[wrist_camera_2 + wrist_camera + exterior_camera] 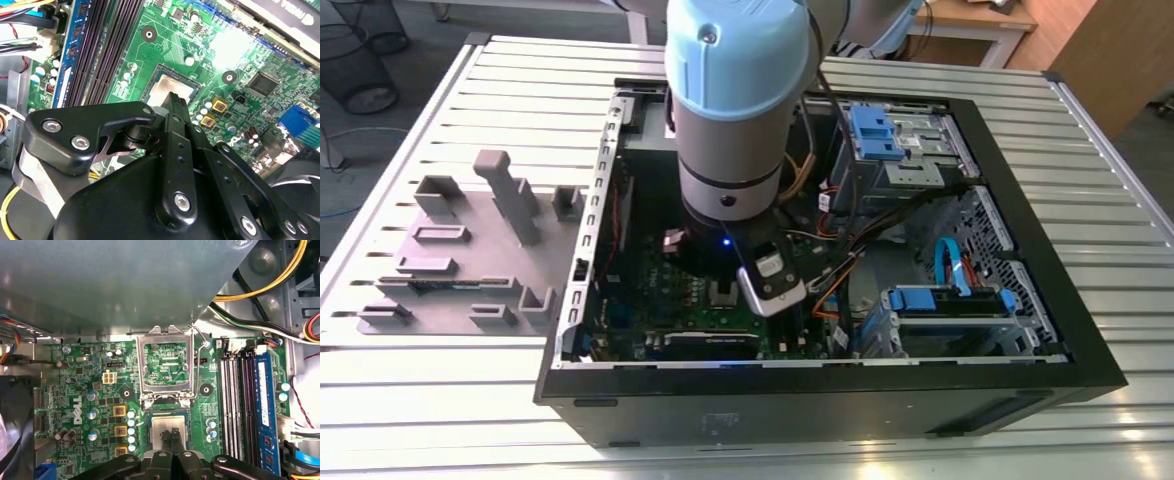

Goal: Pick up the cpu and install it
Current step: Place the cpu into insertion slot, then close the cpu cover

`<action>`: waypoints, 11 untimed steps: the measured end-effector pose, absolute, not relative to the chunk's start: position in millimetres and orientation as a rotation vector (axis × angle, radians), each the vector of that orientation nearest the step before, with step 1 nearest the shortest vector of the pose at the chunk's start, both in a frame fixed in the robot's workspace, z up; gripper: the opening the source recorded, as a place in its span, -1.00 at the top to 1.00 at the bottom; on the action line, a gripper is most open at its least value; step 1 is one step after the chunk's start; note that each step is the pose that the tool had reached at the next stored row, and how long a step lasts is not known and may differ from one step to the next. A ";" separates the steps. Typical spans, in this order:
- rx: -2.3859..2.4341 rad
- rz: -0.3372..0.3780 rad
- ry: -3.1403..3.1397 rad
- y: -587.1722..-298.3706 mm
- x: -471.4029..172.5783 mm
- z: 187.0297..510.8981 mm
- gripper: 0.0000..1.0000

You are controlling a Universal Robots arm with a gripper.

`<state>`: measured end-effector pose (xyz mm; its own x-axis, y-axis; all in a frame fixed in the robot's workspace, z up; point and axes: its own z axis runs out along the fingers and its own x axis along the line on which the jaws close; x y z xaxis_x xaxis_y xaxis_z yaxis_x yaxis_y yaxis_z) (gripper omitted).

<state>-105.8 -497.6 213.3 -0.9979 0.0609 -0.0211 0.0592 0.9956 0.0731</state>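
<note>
Slatted metal table point(1067, 130) all around, and at the centre of the exterior view the open computer case point(827, 405) lies flat on it. Lilac-grey holder blocks point(467, 250) sit at the left of the frame, outside the case. The arm point(736, 90) plunges straight down into the middle of the case, right over the green motherboard point(75, 390).

Both wrist views give the close-up. The cpu point(159, 424) point(162, 90) lies flat in its socket, silvery top up. The gripper point(171, 432) point(176, 100) is directly over it, its fingers point(165, 436) clenched together with nothing between them, tips at the middle of the chip's top. Whether they press on it, I cannot tell. The socket frame point(166, 338) stands flipped open just beside the chip, and the memory slots point(235, 400) run alongside.
</note>
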 end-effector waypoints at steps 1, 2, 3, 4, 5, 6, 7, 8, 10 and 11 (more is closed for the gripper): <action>0.094 0.113 3.115 -497.6 -105.8 214.0 0.79; 0.094 0.113 3.115 -497.5 -105.7 214.2 0.79; 0.094 0.114 3.115 -497.6 -105.7 214.2 0.79; 0.094 0.114 3.115 -497.6 -105.7 214.2 0.79; 0.094 0.113 3.115 -497.6 -105.7 214.7 0.79; 0.094 0.113 3.115 -497.6 -105.8 215.0 0.79; 0.094 0.113 3.115 -497.6 -105.8 215.1 0.79; 0.094 0.113 3.115 -497.6 -105.7 215.1 0.79; 0.094 0.110 3.115 -497.6 -105.7 215.1 0.79; 0.094 0.109 3.115 -497.6 -105.7 215.1 0.79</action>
